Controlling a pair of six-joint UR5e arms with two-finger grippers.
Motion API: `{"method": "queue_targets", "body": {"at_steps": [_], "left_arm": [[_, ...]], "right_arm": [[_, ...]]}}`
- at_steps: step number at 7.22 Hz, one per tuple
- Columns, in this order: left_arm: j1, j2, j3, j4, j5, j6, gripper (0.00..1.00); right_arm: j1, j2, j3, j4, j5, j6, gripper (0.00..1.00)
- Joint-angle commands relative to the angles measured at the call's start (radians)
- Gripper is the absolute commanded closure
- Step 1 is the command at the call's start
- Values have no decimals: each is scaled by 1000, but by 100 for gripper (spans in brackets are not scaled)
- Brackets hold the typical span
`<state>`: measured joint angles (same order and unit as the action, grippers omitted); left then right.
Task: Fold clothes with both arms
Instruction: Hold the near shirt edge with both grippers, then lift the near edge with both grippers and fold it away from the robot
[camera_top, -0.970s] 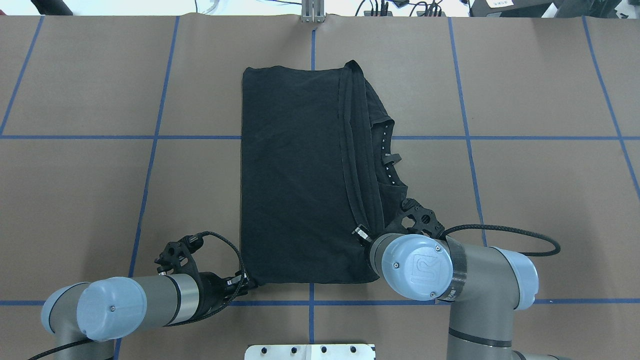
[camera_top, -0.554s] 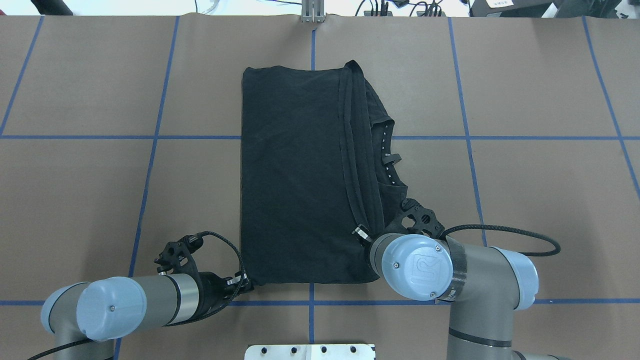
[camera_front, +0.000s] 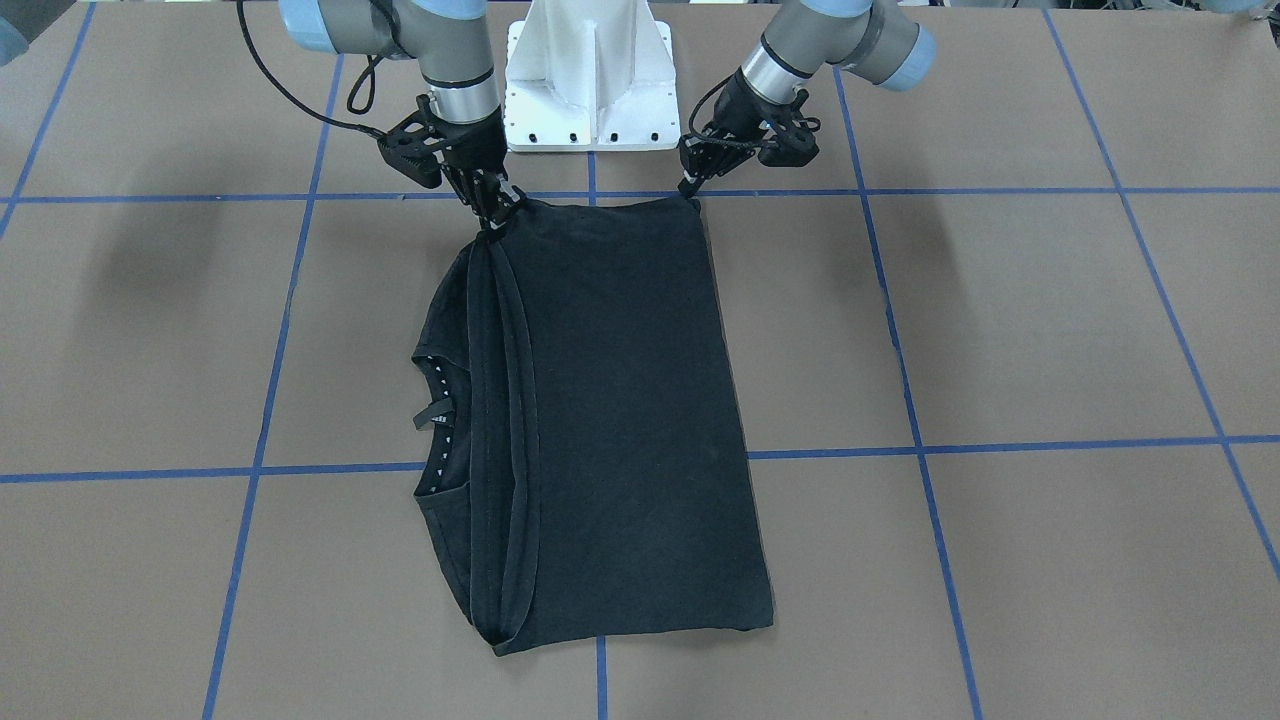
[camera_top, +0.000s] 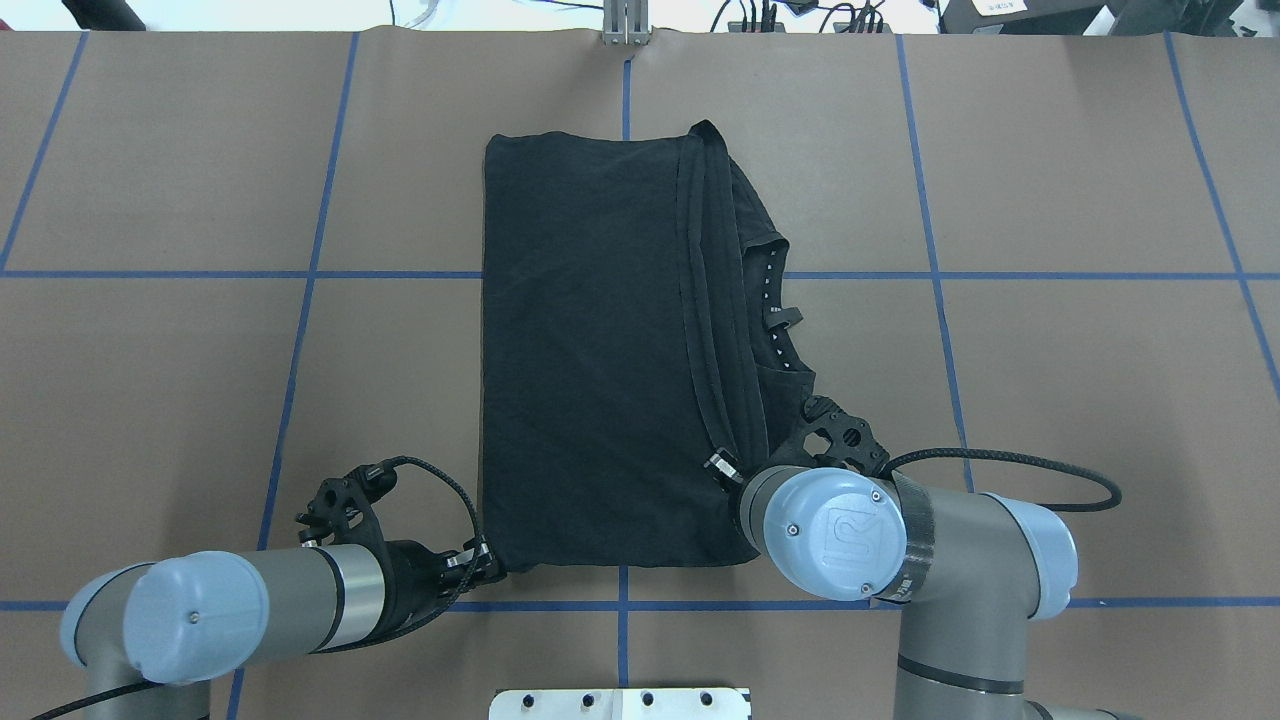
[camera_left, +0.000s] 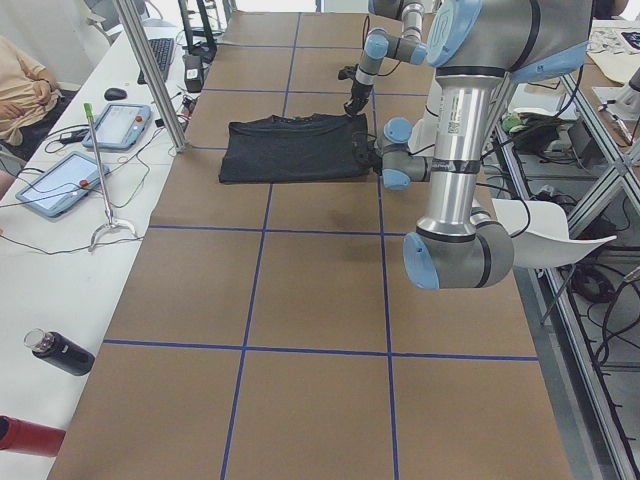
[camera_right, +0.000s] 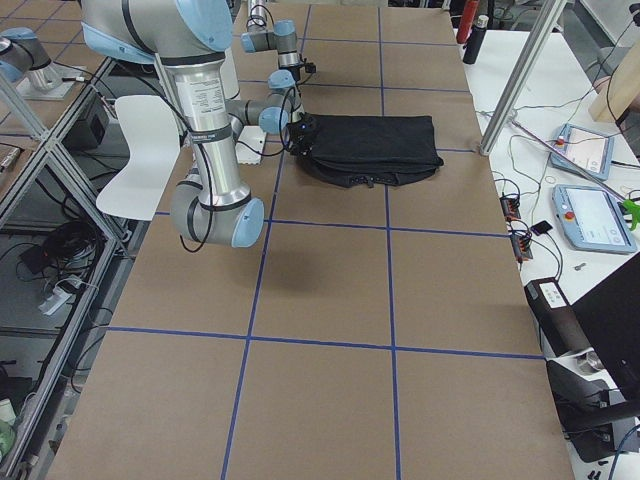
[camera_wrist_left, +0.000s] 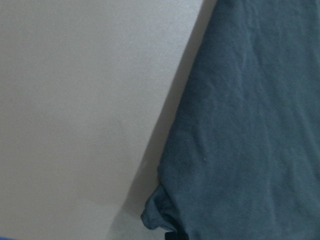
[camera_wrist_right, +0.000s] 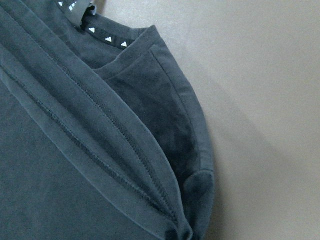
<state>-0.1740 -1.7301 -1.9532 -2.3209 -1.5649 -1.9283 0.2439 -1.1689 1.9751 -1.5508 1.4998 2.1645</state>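
Where the folded T-shirt (camera_top: 590, 350) lies mid-table, you see its long axis running outward from the robot, collar (camera_top: 768, 300) toward the robot's right; right gripper (camera_front: 493, 213) pinches the hem, left gripper (camera_front: 688, 186) meets the near corner, grip unclear; white pedestal (camera_front: 590, 60) just behind

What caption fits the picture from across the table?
The left gripper and right gripper pinch the folded black T-shirt at its robot-side corners.

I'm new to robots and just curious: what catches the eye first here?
A black T-shirt, folded over, lies in the middle of a brown table gridded with blue lines. At its edge nearest the robot, the left fingers and right fingers each seem to pinch a corner. Its white-dotted collar peeks out on the robot's right.
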Motion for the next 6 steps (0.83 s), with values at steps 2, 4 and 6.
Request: {"method": "queue_targets", "body": {"at_steps": [2, 4, 6], "left_arm": [[4, 89, -142, 2, -1, -3, 100], [4, 89, -241, 26, -3, -46, 100], [-15, 20, -346, 197, -33, -40, 100]], "right_arm": [[3, -30, 80, -2, 0, 1, 100], [18, -61, 198, -30, 23, 5, 100], [137, -46, 240, -61, 156, 3, 100]]}}
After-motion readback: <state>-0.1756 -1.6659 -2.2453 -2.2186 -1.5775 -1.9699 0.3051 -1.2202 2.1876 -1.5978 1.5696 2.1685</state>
